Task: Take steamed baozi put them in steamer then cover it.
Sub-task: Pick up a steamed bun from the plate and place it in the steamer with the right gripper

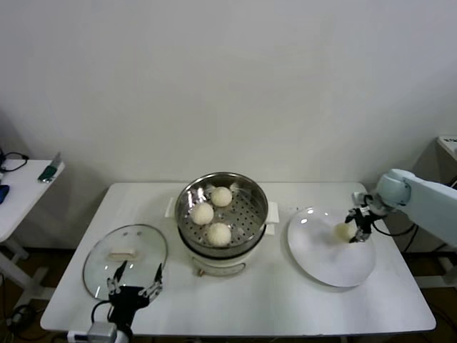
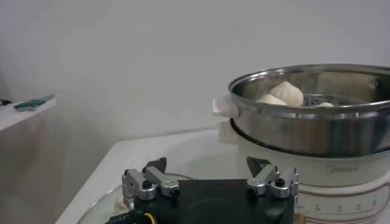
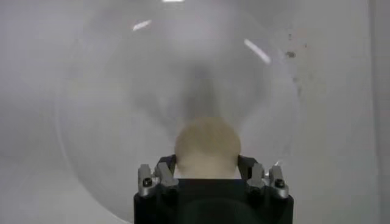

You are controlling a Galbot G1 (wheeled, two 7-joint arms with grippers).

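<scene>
The steel steamer (image 1: 181,214) on its white base stands mid-table and holds three cream-white steamed baozi (image 1: 203,212). Another baozi (image 1: 343,231) is held just above the white plate (image 1: 321,266) to the right. My right gripper (image 1: 349,233) is just above the plate, its fingers pressed against both sides of that baozi (image 3: 207,141). The glass cover (image 1: 143,246) lies flat at the front left with its cream handle (image 1: 120,253) up. My left gripper (image 1: 140,269) hovers open over the cover's near edge, with nothing between its fingers (image 2: 157,165). The steamer (image 2: 304,131) rises just beyond it.
A white side table (image 1: 21,189) with small items stands off the left end of the main table. The right arm's cable hangs near the table's right edge. Bare tabletop lies in front of the steamer and the plate.
</scene>
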